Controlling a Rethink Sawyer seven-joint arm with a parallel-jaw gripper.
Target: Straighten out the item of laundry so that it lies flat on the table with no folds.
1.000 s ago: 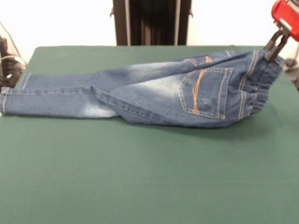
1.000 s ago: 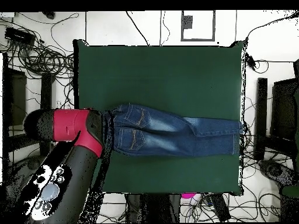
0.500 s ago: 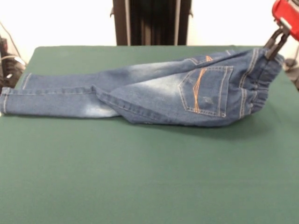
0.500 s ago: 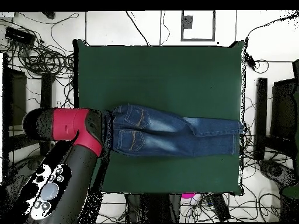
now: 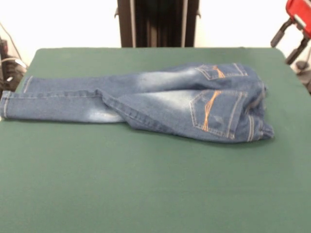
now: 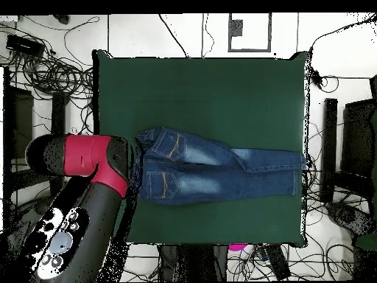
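The blue denim jeans [image 5: 160, 102] lie on the dark green table [image 5: 146, 184], back pockets with orange stitching facing up. The waist end is at the right and bunched; the legs run left to the table's edge, one lying partly over the other with a diagonal fold at the middle. My gripper [image 5: 286, 46] is open and empty, above the table's far right corner, up and to the right of the waistband and apart from it. In the overhead view the jeans [image 6: 213, 173] lie right of the red arm head [image 6: 92, 158], which hides the gripper.
The black pedestal [image 5: 158, 22] stands behind the table's far edge. Cables [image 6: 55, 74] and stands surround the table in the overhead view. The leg cuffs [image 6: 298, 173] reach the table's right edge there.
The gripper has opened and let go of the waistband. The raised waist end has dropped onto the table and slumped back towards the legs. The gripper stays up at the right.
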